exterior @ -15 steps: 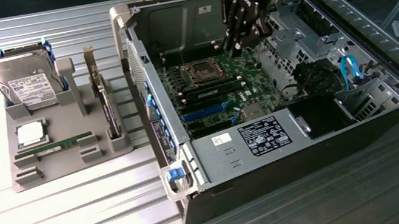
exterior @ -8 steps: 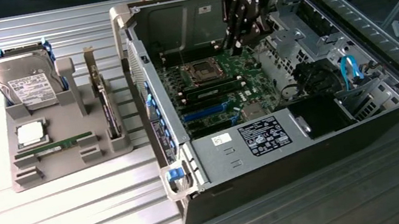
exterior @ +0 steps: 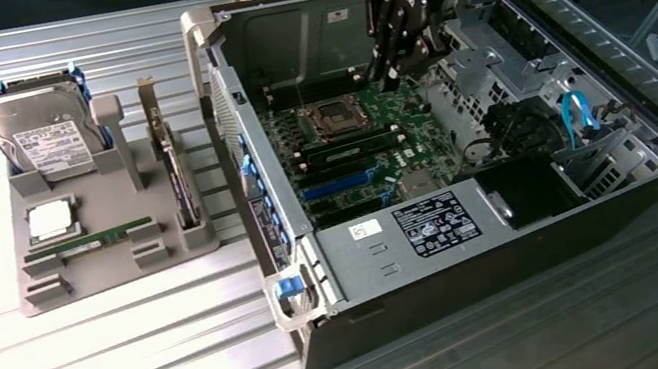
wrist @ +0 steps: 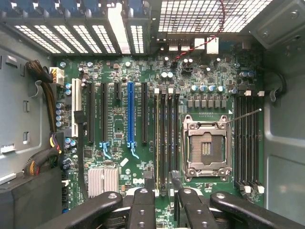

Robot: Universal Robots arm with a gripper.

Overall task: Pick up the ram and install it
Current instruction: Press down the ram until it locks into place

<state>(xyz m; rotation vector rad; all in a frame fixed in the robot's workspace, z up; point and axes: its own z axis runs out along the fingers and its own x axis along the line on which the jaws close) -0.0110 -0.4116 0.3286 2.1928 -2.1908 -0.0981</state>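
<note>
A thin green ram stick [exterior: 88, 242] lies in the grey holder [exterior: 114, 273] at the exterior view's left, beside the open computer case [exterior: 502, 245]. My gripper [exterior: 396, 79] hangs inside the case over the motherboard [exterior: 388, 174], far from that holder. In the wrist view the gripper [wrist: 161, 185] is open, its dark fingertips [wrist: 147, 183] straddling the memory slots beside the processor socket [wrist: 207, 145]. Another ram stick [wrist: 157, 138] stands on edge in the slot between the fingers, and neither finger touches it.
The holder also carries a hard drive [exterior: 44, 138], a square silver processor [exterior: 51, 218] and a dark expansion card [exterior: 173, 171]. More memory slots [wrist: 248, 138] lie past the socket. Cables [wrist: 45, 95] and the power supply [exterior: 444, 220] crowd the case.
</note>
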